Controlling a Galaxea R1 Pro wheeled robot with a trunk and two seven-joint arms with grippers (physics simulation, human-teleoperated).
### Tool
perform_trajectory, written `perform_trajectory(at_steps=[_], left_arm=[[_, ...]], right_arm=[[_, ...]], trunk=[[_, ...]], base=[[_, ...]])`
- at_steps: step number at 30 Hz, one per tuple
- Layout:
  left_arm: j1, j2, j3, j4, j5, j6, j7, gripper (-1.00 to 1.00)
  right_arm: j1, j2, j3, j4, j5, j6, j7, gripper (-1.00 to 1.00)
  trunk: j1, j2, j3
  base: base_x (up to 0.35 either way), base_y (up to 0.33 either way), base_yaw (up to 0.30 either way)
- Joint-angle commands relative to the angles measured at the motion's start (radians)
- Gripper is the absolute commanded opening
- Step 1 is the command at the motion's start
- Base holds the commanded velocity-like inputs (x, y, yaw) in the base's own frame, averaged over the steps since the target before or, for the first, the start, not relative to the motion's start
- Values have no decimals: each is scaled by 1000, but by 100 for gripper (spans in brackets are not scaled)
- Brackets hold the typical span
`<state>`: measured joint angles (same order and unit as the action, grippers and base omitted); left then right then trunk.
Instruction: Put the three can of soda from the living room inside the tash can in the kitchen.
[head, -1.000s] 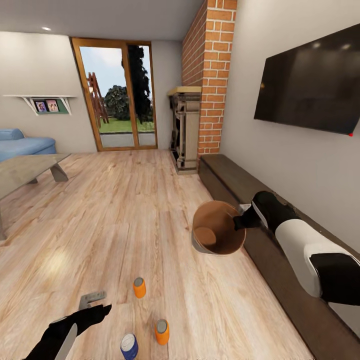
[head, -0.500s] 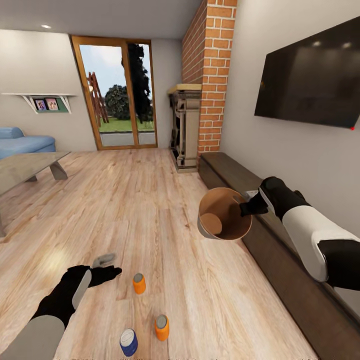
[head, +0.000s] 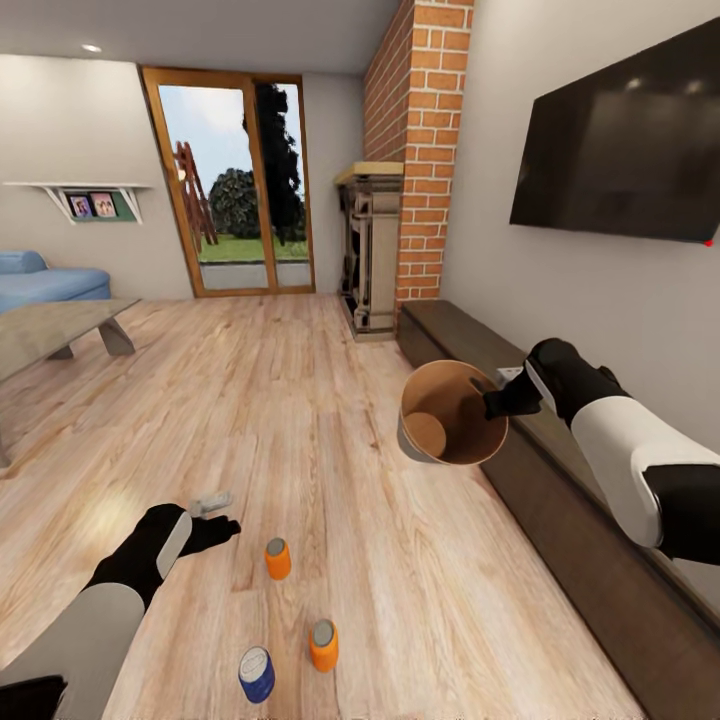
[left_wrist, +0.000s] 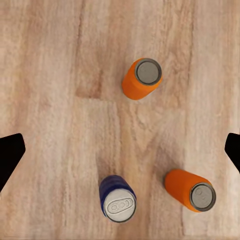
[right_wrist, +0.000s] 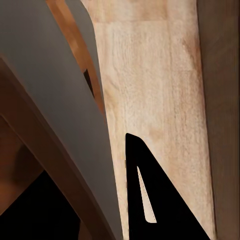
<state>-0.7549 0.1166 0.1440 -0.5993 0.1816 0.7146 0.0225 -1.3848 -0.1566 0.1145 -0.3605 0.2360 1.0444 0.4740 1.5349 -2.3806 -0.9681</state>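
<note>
- Nearest on the light wood plank floor (head: 300, 420) stands the dark blue cylindrical soda can with a grey metal top (head: 256, 674), upright; in the left wrist view it shows as (left_wrist: 118, 199).
- Just beside it, toward the dark cabinet side, stands an orange soda can with a grey top (head: 323, 645), upright and apart from the blue one; the left wrist view has it at (left_wrist: 191, 190).
- A little farther along the floor stands the second orange soda can (head: 278, 559), upright and apart from the other two, seen in the left wrist view at (left_wrist: 141, 78).
- The left end effector (head: 212, 512) hovers above the floor near that farther orange can, released: its dark fingers (left_wrist: 10, 155) stand wide at the two sides of the left wrist view with nothing between them.
- Farther on, the round bucket-like trash can, brown inside and pale grey outside (head: 452, 412), is held in the air and tilted, its mouth facing the camera, beside the front edge of the long dark low cabinet (head: 560, 520).
- The right end effector (head: 503, 399) is clenched on the trash can's rim; the right wrist view shows the grey wall (right_wrist: 45, 100) pinched against a dark finger (right_wrist: 155, 200).
- Beyond stand a red brick column (head: 420, 150), a grey coffee table (head: 50, 335) and a blue sofa (head: 45, 285).
</note>
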Motion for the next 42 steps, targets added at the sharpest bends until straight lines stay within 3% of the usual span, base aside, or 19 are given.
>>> perform_trajectory(at_steps=[1, 8, 17, 25, 28, 29, 34, 42], left_arm=[[0, 0, 0, 1, 0, 0, 4, 100], [-2, -2, 1, 4, 1, 1, 23, 100], [-2, -46, 0, 4, -2, 45, 74, 100], [-2, -67, -1, 4, -4, 51, 85, 100], [-1, -72, -1, 4, -5, 51, 86, 100], [-1, -73, -1, 4, -5, 51, 87, 100], [-1, -75, -1, 4, -5, 51, 88, 100], [-1, -90, -4, 4, -5, 51, 100, 100]], right_arm=[[-2, -2, -4, -1, -20, 3, 0, -100], [-27, -16, -4, 18, -20, 3, 0, -100], [-89, -24, -4, 100, -20, 3, 0, -100], [-102, -24, -4, 124, -20, 3, 0, -100], [-116, -24, -2, 189, -18, 3, 0, -100], [-155, -23, 14, 269, 0, 3, 0, -100], [-222, -22, 58, 370, 34, 3, 1, -100], [-246, -21, 113, 405, 47, 3, 2, -100]], trunk=[[4, -7, -3], [31, -56, -30], [65, -119, -68], [69, -121, -110], [70, -122, -126], [71, -122, -132], [73, -123, -158], [76, -125, -202]], base=[[0, 0, 0], [0, 0, 0], [0, 0, 0], [0, 0, 0], [0, 0, 0], [0, 0, 0], [0, 0, 0], [0, 0, 0]])
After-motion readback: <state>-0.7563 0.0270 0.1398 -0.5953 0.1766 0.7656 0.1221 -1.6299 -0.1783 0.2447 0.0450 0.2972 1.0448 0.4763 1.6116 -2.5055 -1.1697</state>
